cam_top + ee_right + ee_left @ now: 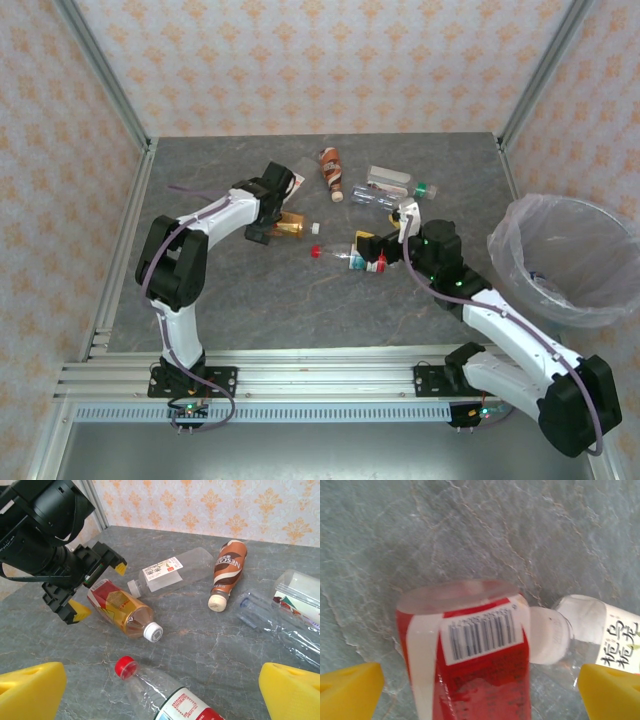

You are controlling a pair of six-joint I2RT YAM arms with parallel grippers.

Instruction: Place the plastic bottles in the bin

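Note:
Several plastic bottles lie on the grey table. My left gripper (274,216) stands open astride a red-and-gold labelled bottle (475,655) with a white cap (153,632); its yellow fingertips (350,690) sit on either side, apart from it. A clear white-labelled bottle (602,632) lies cap-first against that bottle. My right gripper (365,250) is open above a clear red-capped bottle (167,695), which lies on the table well below its fingers (290,692). A brown bottle (227,567) and clear bottles (385,190) lie farther back. The bin (565,262), lined with a whitish bag, stands at the right.
Metal frame posts and patterned walls close off the table at the back and both sides. An aluminium rail (300,380) runs along the near edge at the arm bases. Bare table surface lies in front of the bottles, between the arms.

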